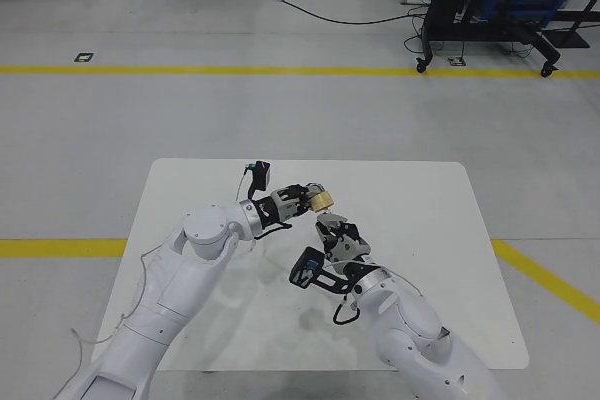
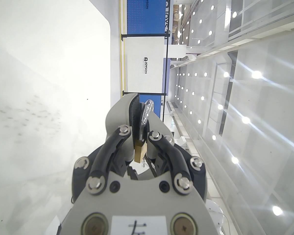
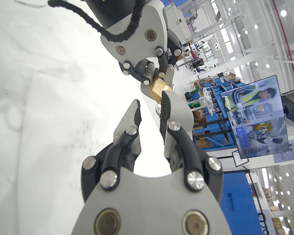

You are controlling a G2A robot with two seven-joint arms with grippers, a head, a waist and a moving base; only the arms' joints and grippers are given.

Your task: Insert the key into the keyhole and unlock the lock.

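A small brass lock [image 1: 322,200] hangs above the middle of the white table [image 1: 420,210], with my left gripper [image 1: 306,198] shut on it. In the left wrist view the lock [image 2: 140,151] sits deep between the fingers, and its silver shackle shows near the tips of the gripper [image 2: 142,123]. The right wrist view shows the lock [image 3: 158,88] with the silver shackle [image 3: 158,108] sticking out of its end. My right gripper [image 3: 150,107] is open just below it, one pad [image 3: 164,108] beside the lock, nothing clamped. From above, the right gripper [image 1: 330,230] points up at the lock.
Both arms meet over the table's centre, with bare white tabletop all around them. A black wheeled cart [image 1: 490,30] stands on the floor far behind the table. Yellow floor lines [image 1: 180,69] run past the table.
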